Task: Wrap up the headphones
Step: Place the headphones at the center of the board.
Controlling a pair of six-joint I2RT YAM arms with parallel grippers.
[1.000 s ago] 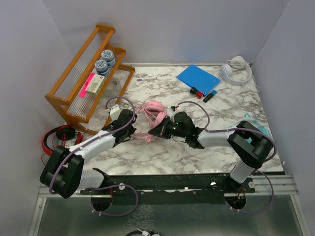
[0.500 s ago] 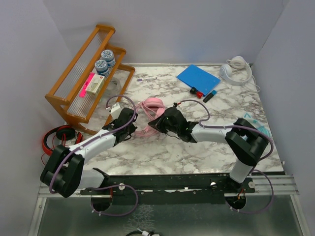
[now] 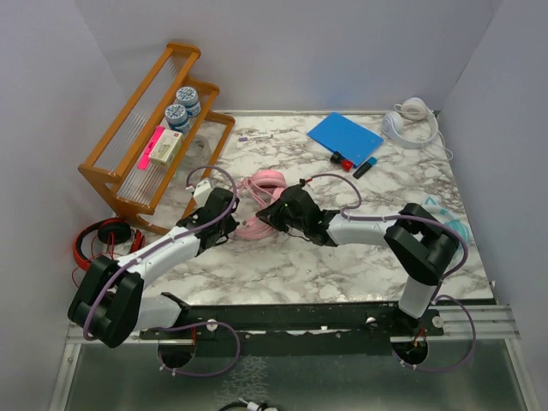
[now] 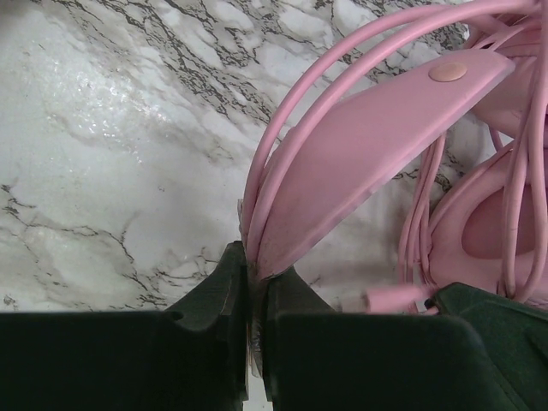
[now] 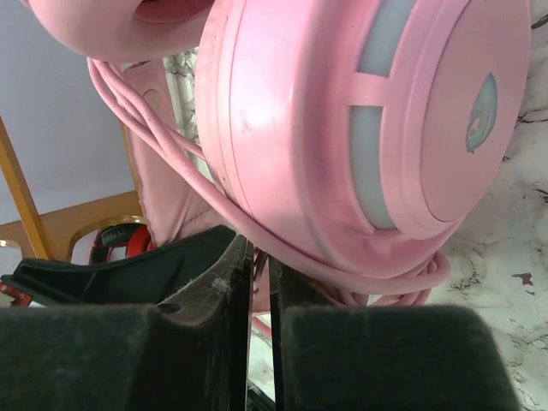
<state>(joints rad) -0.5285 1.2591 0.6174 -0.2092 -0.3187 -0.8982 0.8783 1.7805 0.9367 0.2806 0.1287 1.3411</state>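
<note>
- Marble table (image 3: 282, 274): both arms reach in from the near edge and meet at mid-table.
- Red-and-black headphones (image 3: 101, 238) lie off the table's left edge, beside the left arm, below the rack's foot.
- Teal headphones (image 3: 454, 224) are at the right edge, mostly hidden behind the right arm's elbow.
- Left gripper (image 3: 228, 221): the wrist view (image 4: 250, 257) shows its jaws clamped tight on the end of the pink band and the cable loops lying along it.
- Pink headphones (image 3: 264, 183) lie mid-table between the two grippers, with cable wound around the band and cups (image 4: 377, 137).
- Right gripper (image 3: 274, 214) is pressed against the pink pair from the right, and its arm blocks the near cup in the top view.
- Right wrist view (image 5: 257, 250): only a thin slit shows between the jaws. A cable strand crosses right at the tips under the big cup (image 5: 360, 128); can't tell if it is pinched or free.
- Wooden rack (image 3: 110, 175) stands at the far left, holding two round tins (image 3: 183, 104) and a pink-and-yellow box (image 3: 160, 146).
- Pen-like thing (image 3: 255, 137) lies just beyond the pink pair.
- Blue notebook (image 3: 344, 137) lies far centre-right, with small red and black bits (image 3: 342, 160) and a blue-black stick (image 3: 364, 169) just beside its near edge.
- White headphones (image 3: 408, 120) sit in the far right corner, well apart from both grippers.
</note>
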